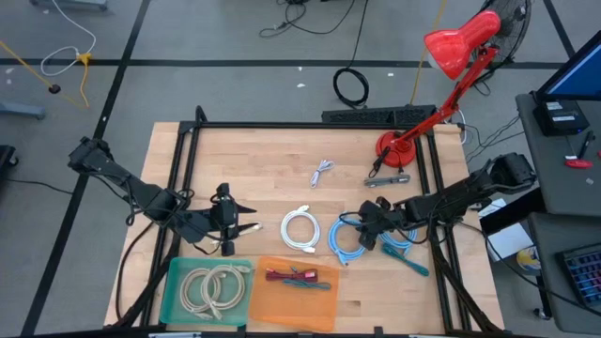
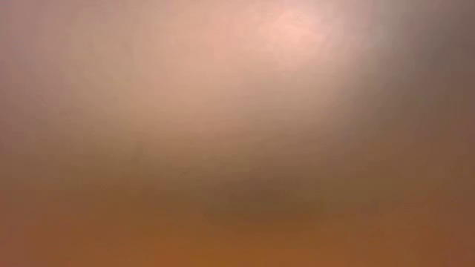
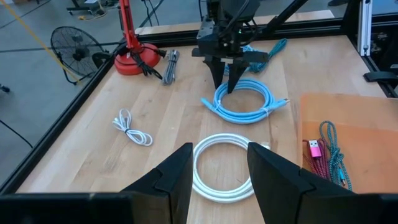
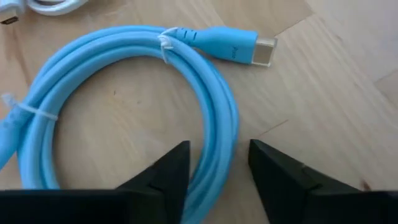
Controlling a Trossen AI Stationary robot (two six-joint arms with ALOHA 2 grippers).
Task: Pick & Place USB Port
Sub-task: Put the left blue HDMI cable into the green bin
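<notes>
A blue USB cable (image 4: pixel 124 81), coiled and tied, lies flat on the wooden table (image 1: pixel 263 160) right of centre, its plug (image 4: pixel 264 51) pointing off the coil. My right gripper (image 4: pixel 219 149) slants down over it, open. Its two fingers stand on either side of one bundle of the coil (image 4: pixel 217 155), and no touch shows. A white coiled cable (image 1: pixel 300 230) lies just left of the blue one. My left gripper (image 3: pixel 219 171) hangs open above the table left of the white coil (image 3: pixel 224 165), with nothing between its fingers. The low view shows only blur.
A green tray (image 1: pixel 174 300) with beige coils and an orange tray (image 1: pixel 324 305) with a red and teal cable stand at the near edge. A small white cable (image 1: pixel 322 172), a teal cable (image 1: pixel 406 255) and a red lamp's base (image 1: pixel 394 148) lie nearby. A black frame rail (image 1: pixel 310 125) borders the table.
</notes>
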